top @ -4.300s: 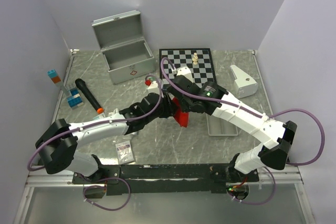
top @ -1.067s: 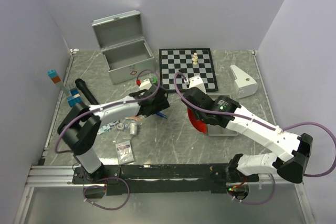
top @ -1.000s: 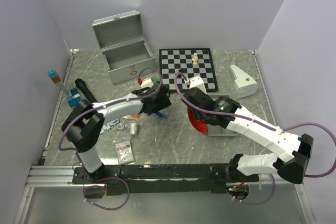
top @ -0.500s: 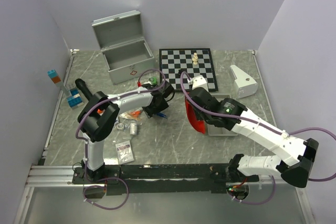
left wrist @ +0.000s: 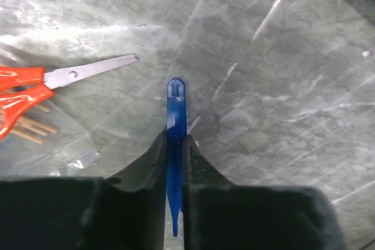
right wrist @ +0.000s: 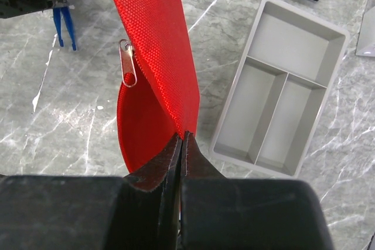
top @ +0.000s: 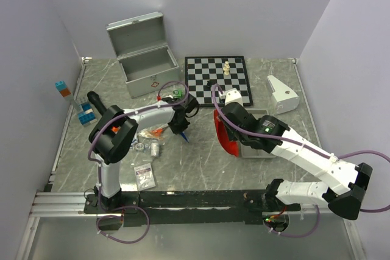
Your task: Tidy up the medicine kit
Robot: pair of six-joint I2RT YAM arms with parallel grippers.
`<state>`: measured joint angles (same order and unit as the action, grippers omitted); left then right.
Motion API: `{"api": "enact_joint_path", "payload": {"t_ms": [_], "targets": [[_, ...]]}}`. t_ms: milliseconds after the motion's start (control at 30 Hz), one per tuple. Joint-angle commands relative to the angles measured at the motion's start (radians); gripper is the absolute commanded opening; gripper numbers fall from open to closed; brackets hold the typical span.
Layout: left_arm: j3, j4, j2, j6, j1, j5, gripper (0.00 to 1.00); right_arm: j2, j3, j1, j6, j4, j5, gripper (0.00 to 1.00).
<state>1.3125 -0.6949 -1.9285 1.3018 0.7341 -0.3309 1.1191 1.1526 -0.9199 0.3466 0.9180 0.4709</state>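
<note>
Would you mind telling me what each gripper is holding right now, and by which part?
The left gripper pinches the blue tweezers around mid-length; the right gripper pinches the red pouch by its edge.

Pouch (right wrist: 158, 51): red coarse-woven cloth. Case (top: 143, 84): dull silver metal. Tweezers (left wrist: 176, 115): glossy blue plastic. Counter (left wrist: 281, 86): polished grey marble-look. Tray (right wrist: 299, 42): matt grey plastic.

I find bare grey marble tabletop (top: 198, 165) between the left gripper (left wrist: 174, 140), clamped on blue plastic tweezers (left wrist: 176, 100), and the hanging red fabric pouch (right wrist: 158, 57). Orange-handled scissors (left wrist: 35, 85) lie close on that gripper's left. The grey three-compartment tray (right wrist: 293, 36) flanks the pouch's right. The black-and-white chessboard (top: 217, 80) and the open silver metal case (top: 146, 71) obstruct the far side.
</note>
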Motion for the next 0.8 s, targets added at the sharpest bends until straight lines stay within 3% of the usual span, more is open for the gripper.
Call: {"api": "enact_joint_path", "payload": {"t_ms": [0, 267, 600, 767], "targets": [[-0.050, 0.072, 0.046, -0.032, -0.001, 0.049, 0.01, -0.018, 0.004, 0.006, 0.011, -0.018, -0.002, 0.00], [-0.176, 0.224, 0.319, -0.091, 0.036, 0.090, 0.01, 0.024, 0.039, 0.007, 0.019, -0.010, 0.005, 0.00], [-0.501, 0.756, 0.785, -0.226, 0.106, 0.182, 0.01, 0.111, 0.096, 0.072, 0.068, -0.050, -0.092, 0.00], [-0.572, 0.897, 0.862, -0.254, 0.117, 0.248, 0.01, 0.154, 0.166, 0.108, 0.091, -0.047, -0.155, 0.00]]}}
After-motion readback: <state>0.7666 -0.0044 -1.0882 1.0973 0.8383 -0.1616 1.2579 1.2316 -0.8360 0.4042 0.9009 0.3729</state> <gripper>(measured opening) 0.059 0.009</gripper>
